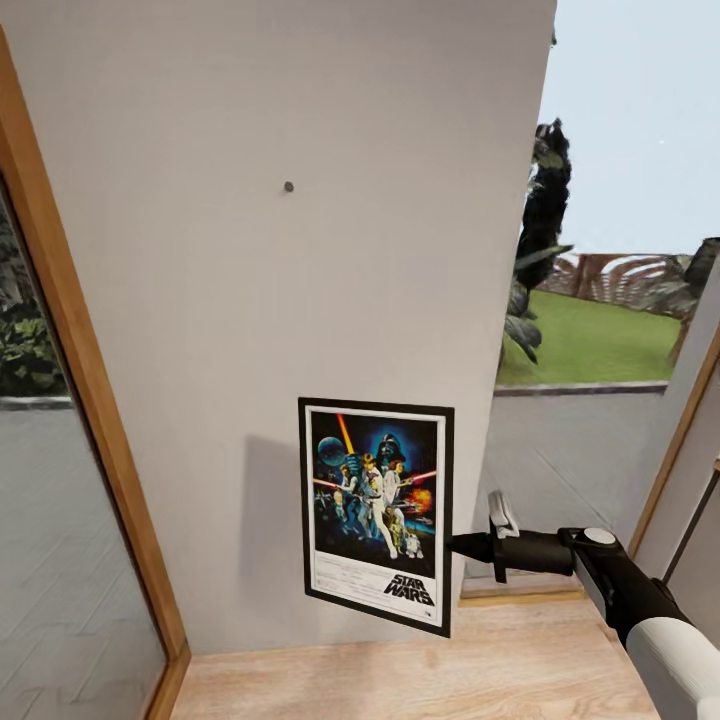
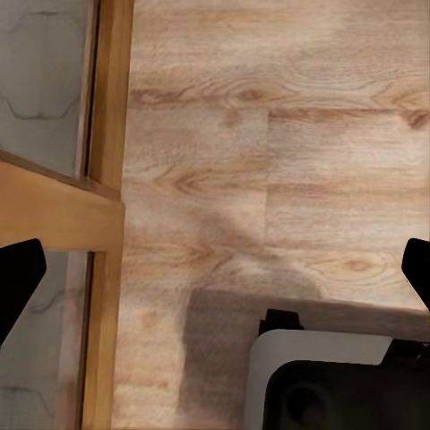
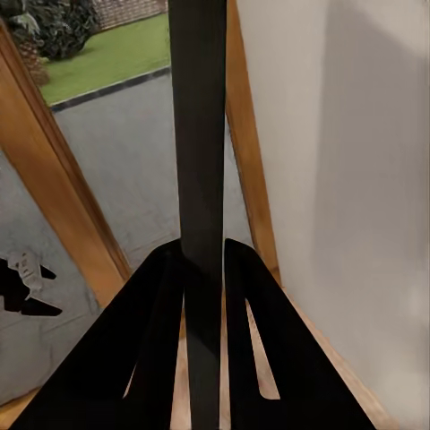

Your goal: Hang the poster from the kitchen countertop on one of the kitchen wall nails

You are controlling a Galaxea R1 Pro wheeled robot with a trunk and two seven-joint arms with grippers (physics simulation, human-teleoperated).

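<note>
Poster held low against the wall, nail waiting above

The poster is held upright in front of the grey wall (image 1: 250, 400), long axis vertical, its right edge pinched between the pressed-together fingers of the right end effector (image 1: 462, 546). The left end effector (image 2: 215, 269) hangs spread over the wooden floor (image 2: 296, 134), holding nothing. The nail (image 1: 288, 187) sits well above the poster and slightly left, so the lift likely falls to the right arm.

Light wood floor (image 1: 400, 680), wooden window frame (image 1: 90, 400) and green lawn (image 1: 600, 340) outside are being shown.
</note>
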